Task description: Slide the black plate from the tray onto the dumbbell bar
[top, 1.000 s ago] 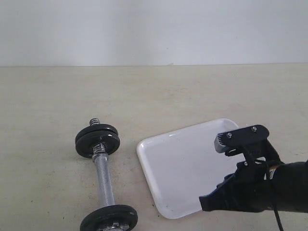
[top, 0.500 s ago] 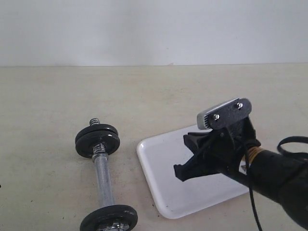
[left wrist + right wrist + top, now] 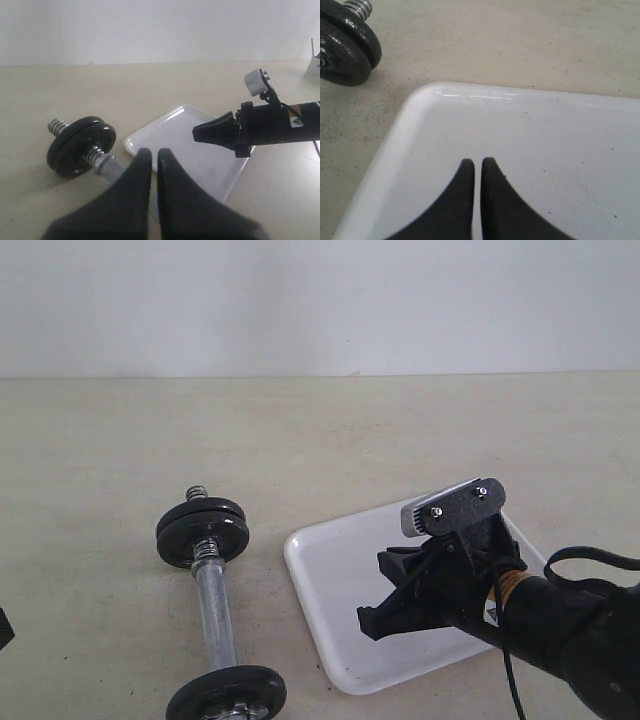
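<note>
While both arms are in frame, neither carries anything: the right end effector (image 3: 477, 165) has its two black fingers pressed together with only a hairline slit between them, and it grips nothing. Directly beneath it lies the shallow glossy white rectangular tray (image 3: 335, 560), whose rounded corner and low rim curve just ahead of the tips. Whether the fingertips touch the tray floor cannot be told. Farther ahead and off to one side, past that corner and apart from it on the beige worktop (image 3: 400, 430), rests the short chrome steel dumbbell bar (image 3: 215, 610) with spiral-threaded ends. On the bar end that shows ahead of this end effector, two flat round matte-black iron discs sit face to face. The outer one, next to the exposed thread tip, reads as the black plate (image 3: 362, 32). It touches the inner disc (image 3: 340, 65), though the two look alike and cannot be told apart with certainty. A third black disc (image 3: 227, 695) sits at the bar's other end. The left end effector (image 3: 154, 156) is likewise closed and empty, fingers side by side. The bar's chrome shaft lies just beyond its tips, and the paired discs are ahead of it. The tray lies farther ahead, past the bar, under the right end effector.
</note>
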